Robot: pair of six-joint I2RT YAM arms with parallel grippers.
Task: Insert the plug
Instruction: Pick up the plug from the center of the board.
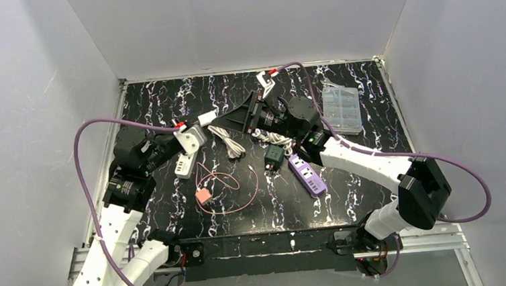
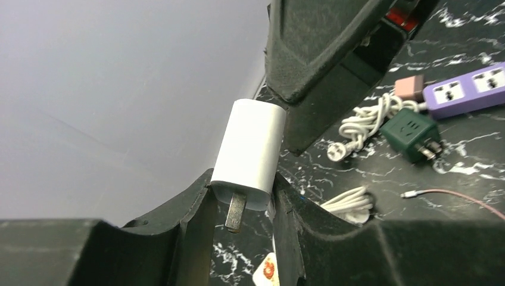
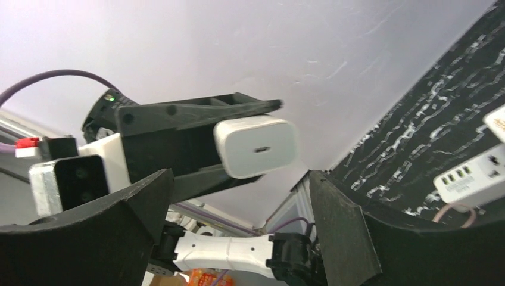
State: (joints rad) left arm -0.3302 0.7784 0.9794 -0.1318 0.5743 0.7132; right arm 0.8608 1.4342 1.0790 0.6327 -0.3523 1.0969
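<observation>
white arm shells [image 1: 366, 159] between black joints [image 1: 423, 190]; purple cables [image 1: 78, 155]; matte black pincer fingers [image 3: 131, 238]

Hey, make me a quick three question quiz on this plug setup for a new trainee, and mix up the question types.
1. True or false: the white charger is clamped between the left fingers.
2. Multiple choice: the right fingers are A) spread open, B) shut on the charger, C) shut on a pink cable.
3. Fill in: the power strip lying beside the green adapter cube on the table is coloured ____.

Key: 1 true; 2 A; 3 purple.
</observation>
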